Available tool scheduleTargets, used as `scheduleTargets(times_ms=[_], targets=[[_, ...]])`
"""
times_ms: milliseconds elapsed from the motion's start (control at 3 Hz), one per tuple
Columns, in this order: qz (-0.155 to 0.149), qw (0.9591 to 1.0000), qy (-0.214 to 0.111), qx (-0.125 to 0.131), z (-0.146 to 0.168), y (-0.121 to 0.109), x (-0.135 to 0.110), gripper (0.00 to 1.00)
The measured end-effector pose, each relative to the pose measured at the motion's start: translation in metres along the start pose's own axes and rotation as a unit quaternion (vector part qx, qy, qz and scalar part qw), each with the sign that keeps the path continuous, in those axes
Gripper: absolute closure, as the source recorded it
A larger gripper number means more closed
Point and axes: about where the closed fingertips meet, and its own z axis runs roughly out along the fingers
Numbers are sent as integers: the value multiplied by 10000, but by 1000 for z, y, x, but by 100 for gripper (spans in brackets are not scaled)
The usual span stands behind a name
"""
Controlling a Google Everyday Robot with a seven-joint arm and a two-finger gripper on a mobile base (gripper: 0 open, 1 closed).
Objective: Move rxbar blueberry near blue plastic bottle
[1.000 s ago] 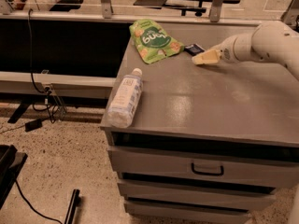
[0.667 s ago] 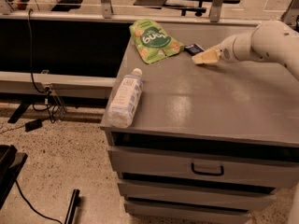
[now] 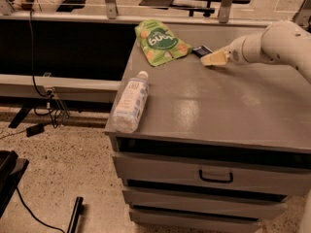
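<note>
The white arm [image 3: 274, 42] reached in from the right across the back of the grey drawer cabinet [image 3: 218, 106]. Its gripper [image 3: 214, 58] sat low over the top, its pale tip just beside the rxbar blueberry [image 3: 201, 50]. Whether the gripper was open or closed could not be told. The bar lay flat near the rear edge, next to the green snack pouch [image 3: 159, 41]. The blue plastic bottle [image 3: 130, 102] lay on its side at the front left corner, cap toward the back, well apart from the bar.
</note>
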Motion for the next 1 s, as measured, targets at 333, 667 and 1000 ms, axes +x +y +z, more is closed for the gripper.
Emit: scheduleTargets(times_ms=[333,667,1000], targets=[[0,10000,0,0,0,0,0,100],[0,10000,-1,0,0,0,0,100],[0,10000,-2,0,0,0,0,100]])
